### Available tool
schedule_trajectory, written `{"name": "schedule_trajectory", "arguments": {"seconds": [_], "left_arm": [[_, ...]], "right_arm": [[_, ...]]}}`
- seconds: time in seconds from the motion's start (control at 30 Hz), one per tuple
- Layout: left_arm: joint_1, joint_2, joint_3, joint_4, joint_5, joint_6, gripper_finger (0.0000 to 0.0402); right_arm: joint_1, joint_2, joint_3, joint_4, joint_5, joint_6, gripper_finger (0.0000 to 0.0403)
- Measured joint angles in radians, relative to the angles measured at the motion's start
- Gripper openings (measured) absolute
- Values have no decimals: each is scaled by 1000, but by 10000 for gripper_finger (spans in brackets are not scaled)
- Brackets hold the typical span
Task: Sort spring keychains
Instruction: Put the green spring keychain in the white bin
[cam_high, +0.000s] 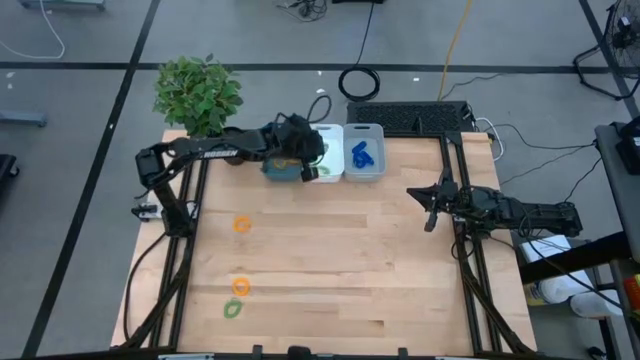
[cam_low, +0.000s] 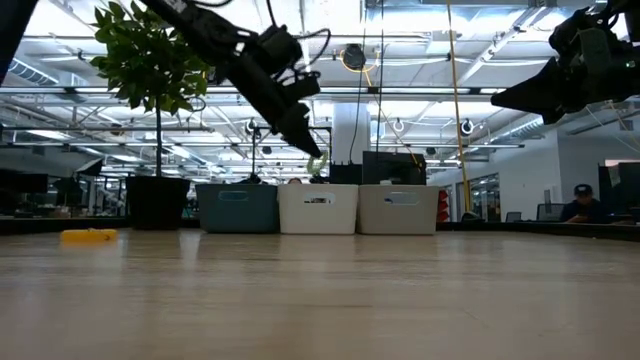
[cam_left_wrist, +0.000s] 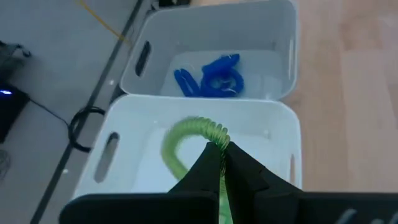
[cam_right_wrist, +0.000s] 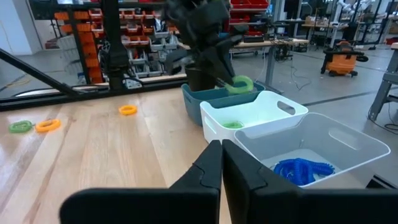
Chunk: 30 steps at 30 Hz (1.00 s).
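Observation:
My left gripper (cam_high: 312, 163) hangs over the middle white bin (cam_high: 330, 138) at the table's far edge, shut on a green spring keychain (cam_left_wrist: 193, 134). Another green keychain (cam_right_wrist: 233, 124) lies on that bin's floor. Blue keychains (cam_left_wrist: 214, 78) lie in the right white bin (cam_high: 364, 175). A teal bin (cam_right_wrist: 194, 99) stands to the left of the two. On the table's left half lie two orange keychains (cam_high: 241, 225) (cam_high: 240, 287) and a green one (cam_high: 232, 309). My right gripper (cam_high: 425, 205) waits shut at the right edge, clear of everything. My left gripper pinches the green keychain's coil at one end of its loop (cam_left_wrist: 219, 138) between its two fingertips. The fingers slant down from the table's left side. The loop curves out beyond the tips (cam_right_wrist: 239, 84), lifted clear above the middle white bin.
A potted plant (cam_high: 197, 92) stands at the far left corner, beside the teal bin. A black cable coil (cam_high: 359, 82) lies on the floor beyond the table. The middle and right of the wooden top (cam_high: 380, 260) are bare.

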Motion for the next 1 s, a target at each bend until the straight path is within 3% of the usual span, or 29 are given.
{"name": "schedule_trajectory", "arguments": {"seconds": [0.2,0.43,0.7,0.83,1.0], "left_arm": [[59,101,49,-6,79,-12,18],[78,150,145,-93,138,-122,99],[69,152,150,-143,152,-175,193],[54,147,150,-161,117,-186,238],[-1,114,147,-176,-17,-195,271]], "right_arm": [[0,0,0,3,0,0,0],[0,0,0,5,0,0,0],[0,0,0,6,0,0,0],[0,0,0,6,0,0,0],[0,0,0,6,0,0,0]]}}
